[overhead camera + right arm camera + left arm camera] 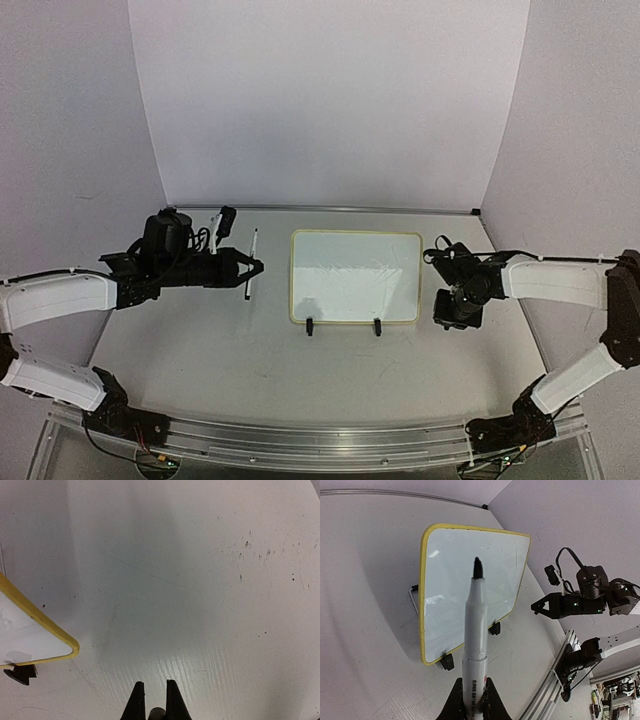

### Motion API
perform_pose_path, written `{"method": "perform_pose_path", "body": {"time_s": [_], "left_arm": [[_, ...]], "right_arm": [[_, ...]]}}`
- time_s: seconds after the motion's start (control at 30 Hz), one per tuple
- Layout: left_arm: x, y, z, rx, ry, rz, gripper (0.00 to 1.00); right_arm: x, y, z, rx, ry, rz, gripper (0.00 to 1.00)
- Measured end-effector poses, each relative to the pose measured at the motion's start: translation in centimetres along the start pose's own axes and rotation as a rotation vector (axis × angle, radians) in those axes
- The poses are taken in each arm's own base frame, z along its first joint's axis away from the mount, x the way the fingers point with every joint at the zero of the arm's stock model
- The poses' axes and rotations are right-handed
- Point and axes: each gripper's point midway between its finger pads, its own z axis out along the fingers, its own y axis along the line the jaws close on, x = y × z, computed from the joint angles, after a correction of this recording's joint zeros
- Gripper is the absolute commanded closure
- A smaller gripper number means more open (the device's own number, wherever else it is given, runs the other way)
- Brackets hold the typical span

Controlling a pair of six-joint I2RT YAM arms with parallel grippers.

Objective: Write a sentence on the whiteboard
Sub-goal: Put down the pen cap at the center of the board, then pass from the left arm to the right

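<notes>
On the left, the left gripper is clenched on a marker, gripping its lower barrel. The cap is off and the black tip is bare. From above, the marker sits just left of the whiteboard and clear of it, so the tip is not yet on the surface. The whiteboard stands in the middle of the table on its two black clip feet. Its yellow-rimmed face is blank, with no sentence on it yet, so the writing has not begun. The step in hand looks like the approach to the first stroke. To do it well, the tip should reach the far left part of the face, which leaves room for the line to run rightward and for a second line nearer. Contact should be light and square to the surface, because a board on small feet will probably slide or rock if pushed hard. On the right, the right gripper hangs over bare table just past the board's near right corner. Its fingers are closed on the marker's cap. It is well placed to steady that edge if needed.
</notes>
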Motion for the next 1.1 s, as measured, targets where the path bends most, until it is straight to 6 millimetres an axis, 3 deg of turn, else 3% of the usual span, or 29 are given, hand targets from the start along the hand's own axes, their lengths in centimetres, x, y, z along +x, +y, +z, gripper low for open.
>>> {"method": "perform_pose_path", "body": {"time_s": [0.1, 0.27, 0.47, 0.57, 0.67, 0.83, 0.97, 1.1], "left_arm": [[-0.6, -0.3, -0.3, 0.007, -0.026, -0.009, 0.98], [-0.7, -0.4, -0.3, 0.009, -0.029, -0.026, 0.98], [-0.7, -0.4, -0.3, 0.010, -0.028, -0.045, 0.97], [-0.7, -0.4, -0.3, 0.010, -0.029, -0.066, 0.96], [-0.9, -0.5, -0.3, 0.016, -0.038, -0.101, 0.96], [-2.2, -1.4, -0.4, 0.071, -0.102, -0.187, 0.96], [-3.4, -2.3, -0.6, 0.125, -0.152, -0.245, 0.96], [-4.4, -3.0, -0.6, 0.167, -0.188, -0.283, 0.96]], "right_arm": [[0.3, 0.1, 1.1, -0.002, 0.027, 0.008, 0.85], [0.4, 0.3, 2.1, -0.002, 0.042, 0.012, 0.61], [-0.1, 0.4, 2.1, -0.004, 0.023, 0.022, 0.47], [-0.7, 0.4, 1.1, -0.021, -0.014, 0.034, 0.39], [-2.1, 0.7, -1.4, -0.083, -0.087, 0.046, 0.38], [-4.2, 2.8, -7.7, -0.276, -0.247, 0.026, 0.36], [-3.2, 8.6, -13.0, -0.539, -0.315, -0.099, 0.36], [-0.4, 15.5, -16.0, -0.741, -0.303, -0.248, 0.36]]}}
